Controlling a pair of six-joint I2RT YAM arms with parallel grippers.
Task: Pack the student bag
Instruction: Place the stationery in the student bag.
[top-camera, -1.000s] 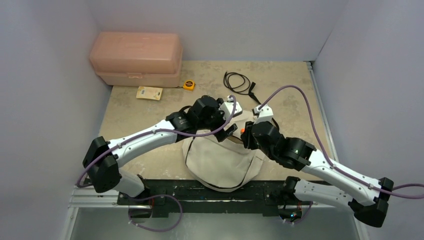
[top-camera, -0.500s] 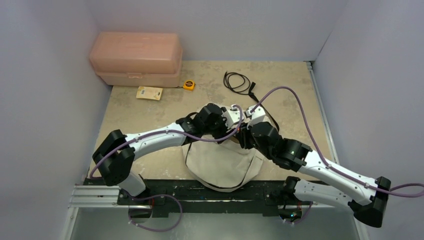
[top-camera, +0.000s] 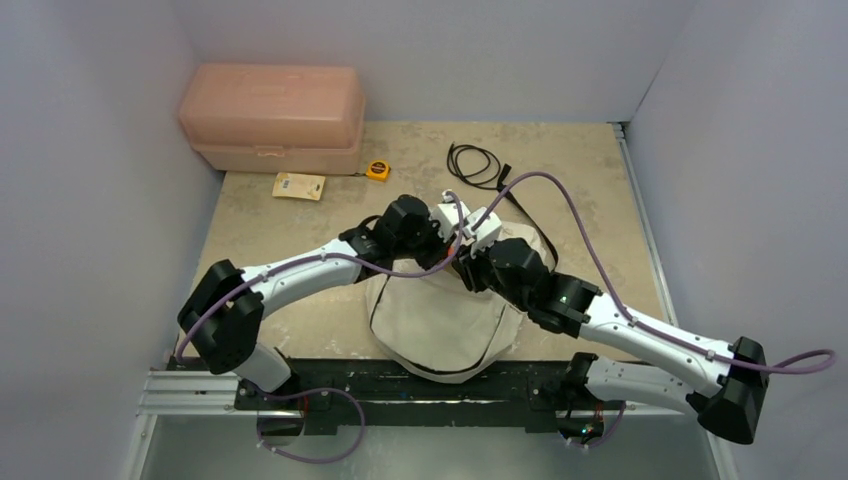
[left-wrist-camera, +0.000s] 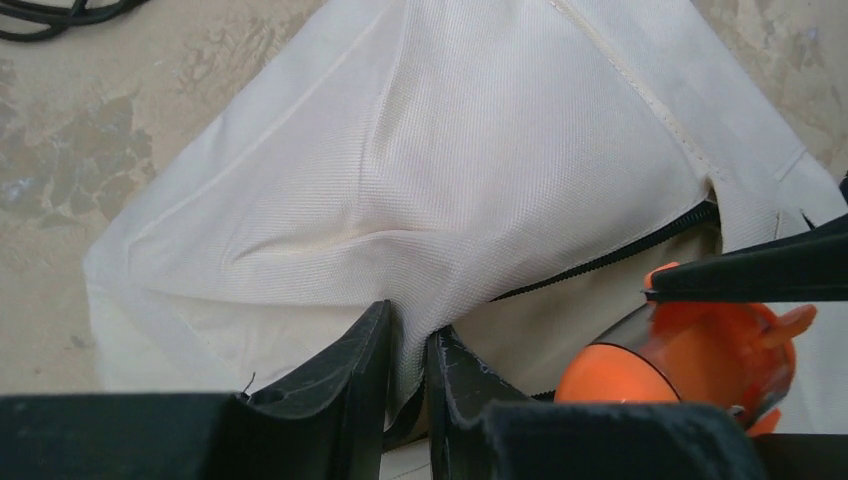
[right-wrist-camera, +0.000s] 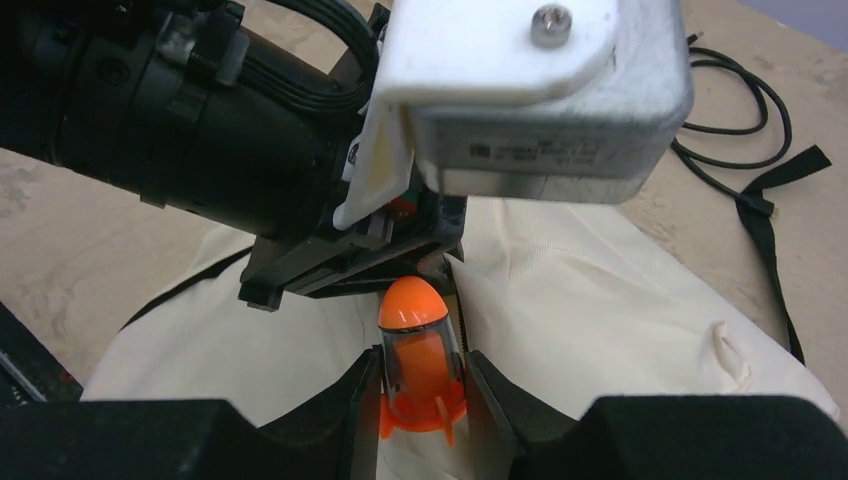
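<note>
Left tool (left-wrist-camera: 408, 345) and right tool (right-wrist-camera: 422, 372) both clamped, nearly touching.

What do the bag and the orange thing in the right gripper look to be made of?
The student bag: matte cream woven fabric; fine weave and soft folds show where the left gripper pinches it. The orange rocket-shaped item in the right gripper: probably hard plastic, glossy orange tip, seemingly clear midsection.

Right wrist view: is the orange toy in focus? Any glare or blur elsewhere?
Right wrist view: the orange rocket-shaped plastic toy is sharp; the right fingers holding it are dark and soft. Left wrist view: the beige fabric backpack weave is crisp, the left fingers pinching it blurred. Top external view: even light, no glare.
</note>
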